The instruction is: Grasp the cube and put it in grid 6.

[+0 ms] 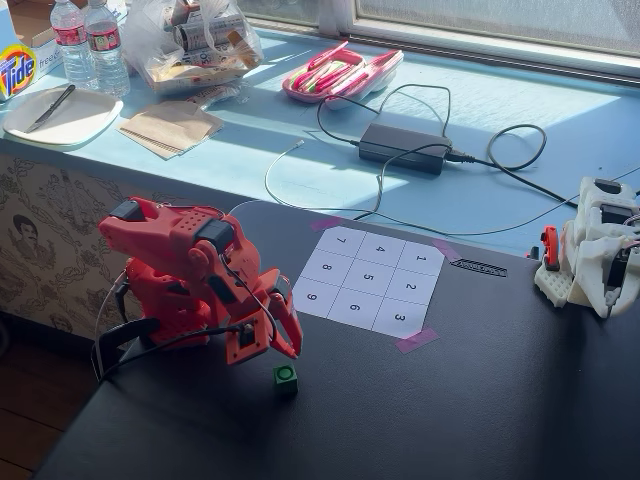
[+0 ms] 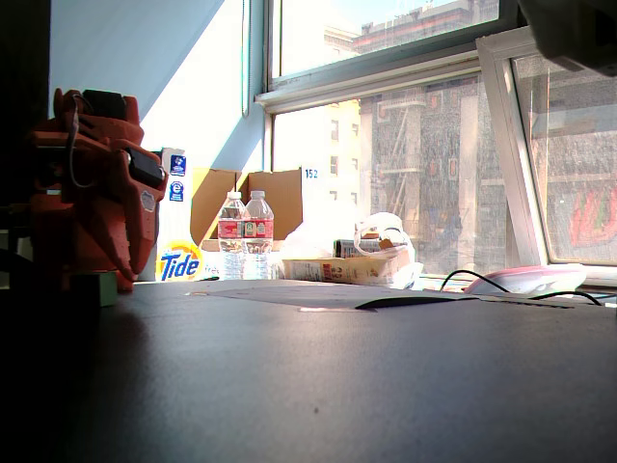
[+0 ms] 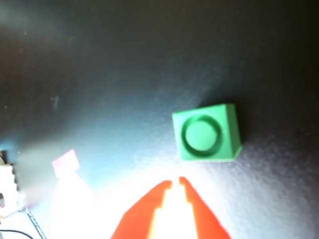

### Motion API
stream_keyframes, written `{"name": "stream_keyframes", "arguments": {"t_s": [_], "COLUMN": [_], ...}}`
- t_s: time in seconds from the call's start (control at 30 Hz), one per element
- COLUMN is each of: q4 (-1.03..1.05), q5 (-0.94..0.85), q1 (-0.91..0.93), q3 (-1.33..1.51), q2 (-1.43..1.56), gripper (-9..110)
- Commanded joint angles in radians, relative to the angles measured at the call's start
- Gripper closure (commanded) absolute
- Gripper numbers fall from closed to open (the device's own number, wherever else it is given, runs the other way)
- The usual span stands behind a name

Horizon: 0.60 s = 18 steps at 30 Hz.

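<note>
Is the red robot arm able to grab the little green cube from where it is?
Probably yes. The cube sits alone on the black table just past the end effector, nothing between them. But its tips look nearly shut, so they'd need to open first.

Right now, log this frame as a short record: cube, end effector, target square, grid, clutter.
cube: green cube on the black table, off the paper, dark ring on top
end effector: red end effector beside the cube, fingertips nearly together, holding nothing
target: grid 6, bare
grid: white 3x3 sheet, pink tape at corners
clutter: power adapter, water bottles, paper plate
</note>
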Motion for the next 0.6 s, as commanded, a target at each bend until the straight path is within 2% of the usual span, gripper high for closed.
{"name": "stream_keyframes", "arguments": {"t_s": [0.0,0.33,0.43,0.57], "q4": [0.025,0.081,0.103,0.236], "q5": [0.009,0.04,0.04,0.0], "q1": [0.006,0.006,0.026,0.063], "q3": [-0.074,-0.295,-0.405,-0.698], "q2": [0.008,-0.066,-0.216,-0.641], "gripper": [101,101,101,97]}}
